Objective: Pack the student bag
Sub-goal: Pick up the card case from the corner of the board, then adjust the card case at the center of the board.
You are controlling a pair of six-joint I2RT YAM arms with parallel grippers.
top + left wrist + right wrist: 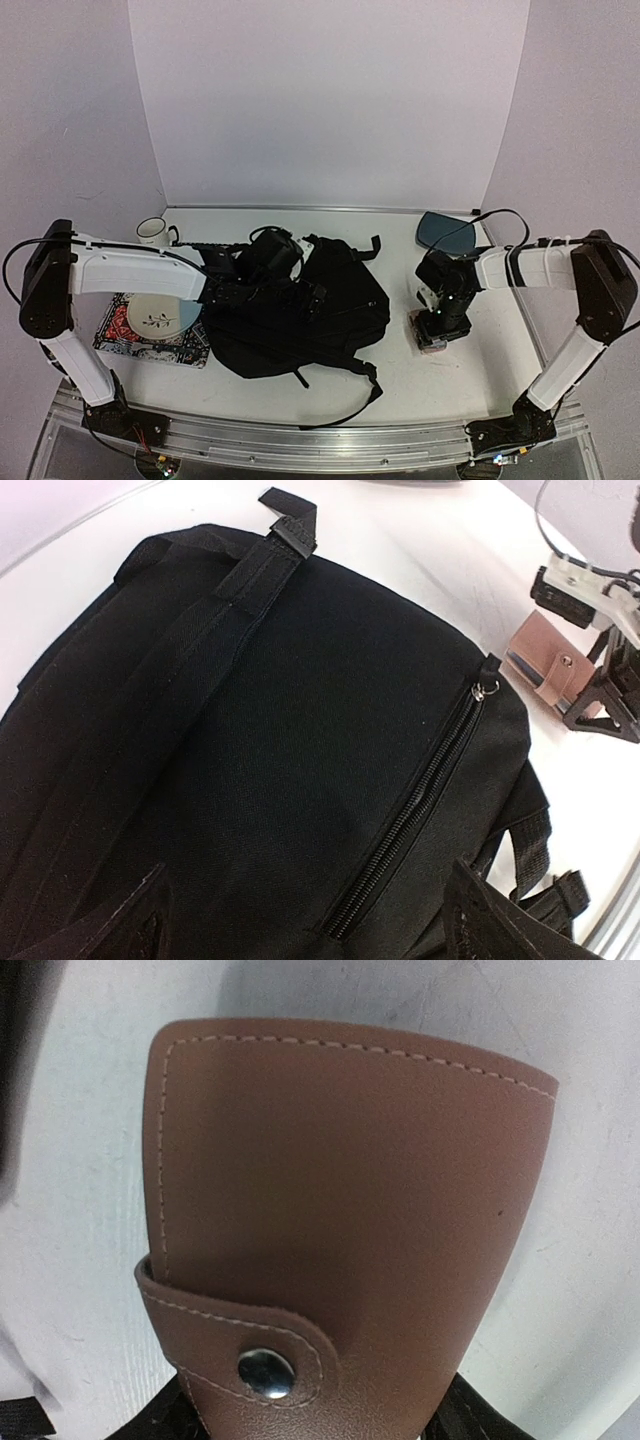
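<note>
Left pincer [307,880] is seen spread wide, nothing held, over the black student bag [250,730]. At the right wrist, a brown wallet [340,1190] is flanked by the right pincer [315,1425]; a grip cannot be told. From above, the bag is shown at the middle of the tabletop [420,395], the wallet near the right edge.
</note>
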